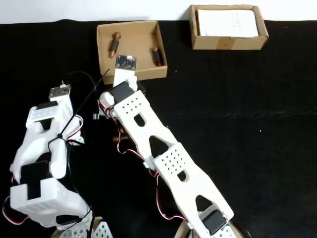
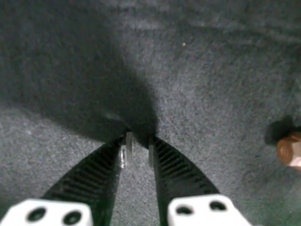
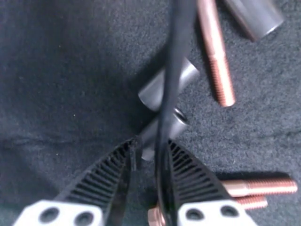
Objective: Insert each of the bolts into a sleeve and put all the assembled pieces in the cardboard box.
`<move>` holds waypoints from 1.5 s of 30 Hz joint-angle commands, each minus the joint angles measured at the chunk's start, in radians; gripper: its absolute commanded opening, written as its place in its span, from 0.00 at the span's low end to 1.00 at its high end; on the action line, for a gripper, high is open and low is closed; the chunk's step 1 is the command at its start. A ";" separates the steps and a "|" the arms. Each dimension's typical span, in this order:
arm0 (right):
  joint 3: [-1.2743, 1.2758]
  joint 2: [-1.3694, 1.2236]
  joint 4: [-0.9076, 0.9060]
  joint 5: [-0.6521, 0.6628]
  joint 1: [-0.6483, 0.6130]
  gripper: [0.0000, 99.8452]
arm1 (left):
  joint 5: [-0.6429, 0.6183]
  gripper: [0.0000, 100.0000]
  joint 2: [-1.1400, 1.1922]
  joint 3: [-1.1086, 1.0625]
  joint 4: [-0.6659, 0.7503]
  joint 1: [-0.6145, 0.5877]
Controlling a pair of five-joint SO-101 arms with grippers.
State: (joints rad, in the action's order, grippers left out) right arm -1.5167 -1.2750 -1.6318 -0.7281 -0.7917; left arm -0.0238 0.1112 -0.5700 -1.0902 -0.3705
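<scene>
Black cable (image 3: 170, 70) across right tool (image 3: 149, 153); sleeves (image 3: 169, 84), bolts (image 3: 214, 56) close beyond.

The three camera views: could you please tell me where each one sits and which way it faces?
High view: fixed overhead, looking down at the black table, two boxes, both arms.
Left wrist view: on that wrist, looking past its jaws at table and a bolt head.
Right wrist view: likewise, past its jaws at sleeves, bolts, a cable.
Both wrist views share the table.

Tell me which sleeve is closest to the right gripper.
The nearest sleeve lies right at the right gripper; the second sleeve sits just beyond it, the third sleeve farthest off.
</scene>
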 commanded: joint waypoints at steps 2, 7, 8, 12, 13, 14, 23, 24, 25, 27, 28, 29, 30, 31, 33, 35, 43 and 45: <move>-0.019 -0.033 0.001 -0.008 0.019 0.07 | -0.006 0.08 0.005 0.033 -0.002 -0.018; -0.019 -0.058 -0.018 -0.003 0.039 0.07 | -0.006 0.08 0.005 0.031 -0.002 -0.016; -0.019 -0.059 -0.028 -0.003 0.041 0.07 | -0.006 0.08 0.005 0.030 -0.002 -0.016; -0.019 -0.059 -0.053 -0.002 0.041 0.08 | -0.006 0.08 0.005 0.030 -0.002 -0.016; -0.019 -0.059 -0.053 -0.002 0.042 0.09 | -0.006 0.08 0.005 0.030 -0.002 -0.016; -0.019 -0.059 -0.053 -0.002 0.041 0.12 | -0.006 0.07 0.005 0.030 -0.002 -0.016; -0.019 -0.059 -0.047 -0.008 0.036 0.22 | -0.006 0.03 0.005 0.030 -0.002 -0.016; -0.019 -0.059 -0.039 -0.009 0.036 0.22 | -0.006 0.03 0.005 0.030 -0.002 -0.016; -0.019 -0.059 -0.033 -0.009 0.036 0.22 | -0.006 0.03 0.005 0.028 -0.002 -0.016; -0.019 -0.058 -0.016 -0.009 0.036 0.22 | -0.006 0.03 0.004 0.028 -0.002 -0.015; -0.019 -0.054 -0.007 -0.011 0.036 0.22 | -0.006 0.03 0.004 0.028 -0.002 -0.015; -0.022 -0.053 0.002 -0.018 0.035 0.22 | -0.006 0.03 0.004 0.028 -0.002 -0.015; -0.024 -0.053 0.016 -0.037 0.035 0.22 | -0.006 0.03 0.004 0.028 -0.002 -0.015; -0.025 -0.053 0.027 -0.052 0.035 0.22 | -0.006 0.03 0.004 0.028 -0.002 -0.015; -0.021 -0.053 0.036 -0.066 0.035 0.22 | -0.006 0.03 0.004 0.028 -0.002 -0.015; -0.021 -0.059 0.036 -0.068 0.031 0.22 | -0.006 0.03 0.004 0.028 -0.002 -0.015; -0.010 -0.061 0.136 -0.101 0.030 0.22 | -0.006 0.03 0.004 0.028 -0.002 -0.015; 0.030 -0.059 0.134 -0.097 0.035 0.22 | -0.006 0.03 0.005 0.028 -0.002 -0.015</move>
State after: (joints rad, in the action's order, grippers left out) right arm -1.5152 -1.3364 -1.5336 -0.8232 -0.7718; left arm -0.0238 0.1128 -0.5700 -1.0917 -0.3705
